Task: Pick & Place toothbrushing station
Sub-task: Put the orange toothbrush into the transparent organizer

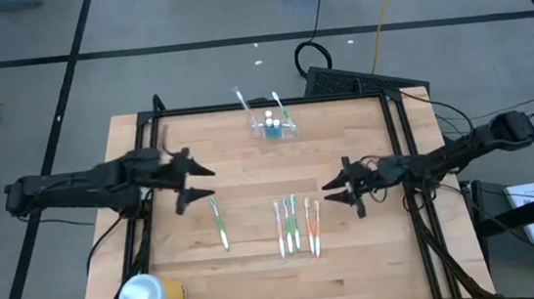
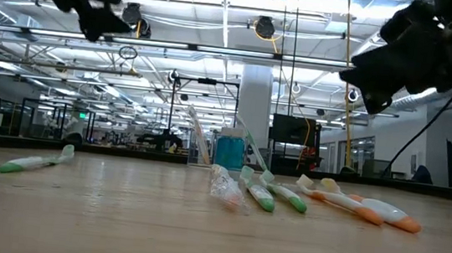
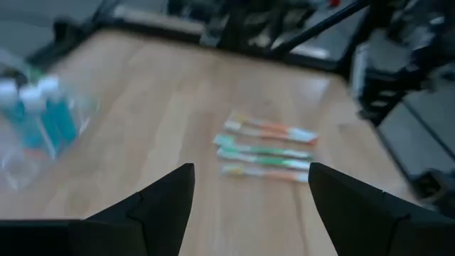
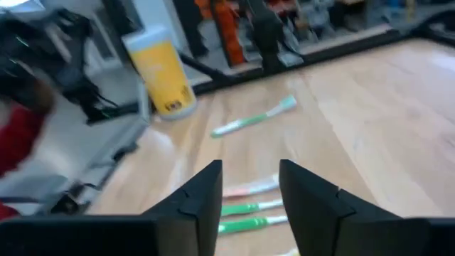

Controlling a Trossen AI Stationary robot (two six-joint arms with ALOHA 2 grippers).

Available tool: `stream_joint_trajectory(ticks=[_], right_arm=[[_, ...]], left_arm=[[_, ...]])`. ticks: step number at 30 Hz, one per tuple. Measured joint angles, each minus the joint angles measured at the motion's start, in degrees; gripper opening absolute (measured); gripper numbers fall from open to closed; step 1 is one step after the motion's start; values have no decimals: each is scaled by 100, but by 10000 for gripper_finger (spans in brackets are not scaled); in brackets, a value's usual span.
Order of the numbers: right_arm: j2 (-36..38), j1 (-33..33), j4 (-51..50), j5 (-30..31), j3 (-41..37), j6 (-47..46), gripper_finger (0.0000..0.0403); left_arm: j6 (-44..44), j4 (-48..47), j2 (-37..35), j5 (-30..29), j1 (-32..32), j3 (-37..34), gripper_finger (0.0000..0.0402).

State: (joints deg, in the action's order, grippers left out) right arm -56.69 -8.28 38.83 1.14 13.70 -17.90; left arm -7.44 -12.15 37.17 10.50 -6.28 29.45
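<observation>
The left gripper (image 1: 195, 184) hangs above the wooden table (image 1: 239, 162) with its fingers spread wide and nothing between them; the left wrist view shows a broad gap between the two dark fingers (image 3: 167, 206). The right gripper (image 1: 335, 188) hovers over the other side of the table, its fingers parted with a narrower gap and nothing held, as the right wrist view shows (image 4: 249, 199).

The toothbrushing station (image 1: 274, 126), a clear plastic holder, stands near the table's far edge, well apart from both grippers and roughly midway between them across the table. It holds blue bottles with white caps (image 3: 39, 114), and two toothbrushes lean out of it (image 1: 241, 100).

Just below and beside the left gripper lies a single green-and-white toothbrush (image 1: 220, 223), flat on the wood. In the low view it rests alone toward that side (image 2: 35, 160).

Close to the right gripper, toward the table's middle, a row of five toothbrushes (image 1: 297, 227) lies side by side, green-handled and orange-handled ones. The low view shows them lying flat, with the holder behind them (image 2: 229, 150).

A yellow cylinder with a white round end (image 1: 150, 296) lies at the table's near corner on the left arm's side, well away from the left gripper; the right wrist view sees it beyond the single toothbrush (image 4: 160, 71).
</observation>
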Motion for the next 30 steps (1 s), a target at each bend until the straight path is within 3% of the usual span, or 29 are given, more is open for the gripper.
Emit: stream_joint_trajectory(ticks=[6,10,16,20,26,30], right_arm=[[-707,-618,-3550,1486,1680,-1259,179],[-1426,-646,-5225,1653,2477,-2795,191],[-2450,-646,-4930,775,2841,-3629,185],[-3042,-646,-4690,710,2956,-3837,175],[-3614,-602,-4674,690,3089,-4200,172],[-3814,-557,-4677,1035,3098,-4273,171]], left_arm=[[343,-528,-1302,-3,132,0,285],[486,-731,-1940,-94,128,0,285],[604,-1154,-2368,-644,128,-2,285],[549,-1216,-2370,-1057,128,-2,285],[430,-1203,-2329,-1212,128,-2,285],[403,-1132,-2331,-1211,128,-2,285]])
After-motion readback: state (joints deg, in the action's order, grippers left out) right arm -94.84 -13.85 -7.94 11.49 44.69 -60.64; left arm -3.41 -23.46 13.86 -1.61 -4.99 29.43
